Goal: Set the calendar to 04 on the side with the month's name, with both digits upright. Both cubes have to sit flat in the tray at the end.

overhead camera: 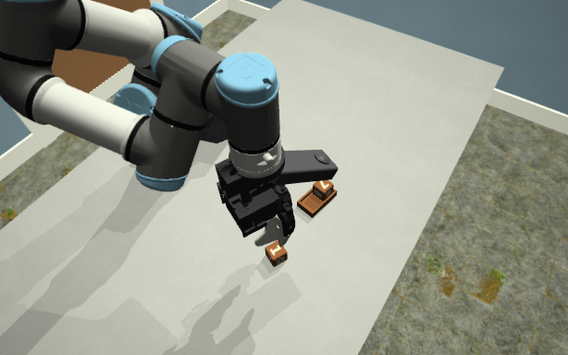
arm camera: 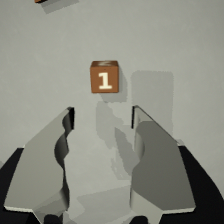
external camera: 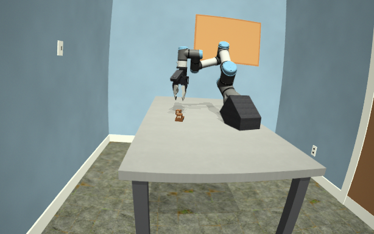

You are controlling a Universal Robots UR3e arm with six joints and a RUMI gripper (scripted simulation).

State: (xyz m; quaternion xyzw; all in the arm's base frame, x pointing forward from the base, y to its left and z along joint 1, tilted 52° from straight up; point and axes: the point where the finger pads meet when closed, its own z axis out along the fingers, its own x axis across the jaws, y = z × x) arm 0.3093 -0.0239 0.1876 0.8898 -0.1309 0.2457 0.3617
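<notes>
A brown cube showing a white 1 on top [overhead camera: 276,253] lies loose on the table; it also shows in the wrist view [arm camera: 104,77]. My gripper [overhead camera: 273,238] hangs well above it, pointing down, with the fingers partly open and nothing between them. The cube lies just ahead of the fingertips in the wrist view. The brown tray [overhead camera: 315,200] stands a short way off, with the second cube [overhead camera: 323,189] sitting in one end; its other end is empty. In the exterior view the gripper [external camera: 179,98] hovers over the loose cube [external camera: 178,111] and the tray [external camera: 179,119].
The arm's dark base block [external camera: 240,113] stands on the table to the right of the tray in the exterior view. The table edge [overhead camera: 416,250] runs a little beyond the tray and cube.
</notes>
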